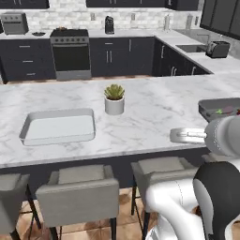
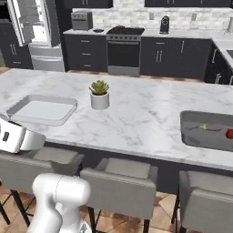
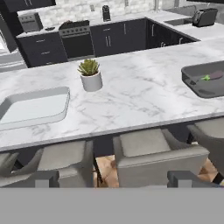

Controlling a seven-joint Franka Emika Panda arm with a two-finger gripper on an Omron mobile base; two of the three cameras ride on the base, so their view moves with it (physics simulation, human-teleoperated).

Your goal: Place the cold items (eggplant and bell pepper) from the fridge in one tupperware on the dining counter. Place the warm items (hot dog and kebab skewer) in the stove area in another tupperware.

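left base view: the marble dining counter [image 1: 150,108] runs across the middle. a light grey tupperware [image 1: 58,125] lies at about 9 o'clock from the small potted succulent [image 1: 114,98], well apart from it. a dark grey tupperware [image 1: 219,108] sits at the right edge, at 3 o'clock, partly hidden by the white arm; small coloured items show inside it, too small to name here. the stove [image 1: 70,54] stands against the far wall at 11 o'clock, a toaster [image 1: 217,48] on the side counter at 2 o'clock. grey stools [image 1: 78,192] line the near edge.

right base view: the light grey tupperware [image 2: 42,109] lies at 9 o'clock from the succulent [image 2: 99,94]. the dark tupperware [image 2: 207,130] at 4 o'clock holds a purple eggplant [image 2: 212,127] and, at the frame edge just beside it, a red bell pepper [image 2: 230,134] — both rest on its floor. the fridge [image 2: 34,34] stands at 10 o'clock with its door open.

hand view: the gripper [image 3: 118,178] shows two dark fingertips [image 3: 46,178] at 6 o'clock, spread wide with nothing between them — they hang over the stools [image 3: 153,155] on the near side of the counter. the dark tupperware [image 3: 203,78] sits at 3 o'clock, the light one [image 3: 35,107] at 9 o'clock.
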